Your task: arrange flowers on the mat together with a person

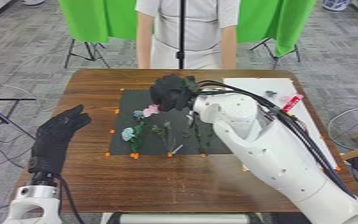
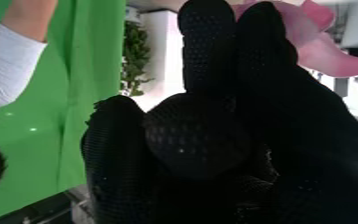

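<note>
Over the far part of the dark mat point(image 1: 184, 146), my right hand point(image 1: 171, 92) is bent toward the left. A pink flower point(image 1: 151, 110) is at its fingertips, and its stem is hidden. In the right wrist view, the pink petals point(image 2: 331, 56) show close behind the fingers of my right hand point(image 2: 198, 135), with the thumb folded in against them. Light blue flowers point(image 1: 128, 134) lie on the mat's left side, with thin green stems point(image 1: 162, 134) to their right. My left hand point(image 1: 62, 127) is open at the table's left edge.
A white sheet point(image 1: 322, 140) on the table's right side bears a red tube point(image 1: 292, 103) and small items. Orange bits point(image 1: 135, 155) line the mat's edges on the brown table point(image 1: 171, 187). A green cloth point(image 1: 91, 22) hangs beyond.
</note>
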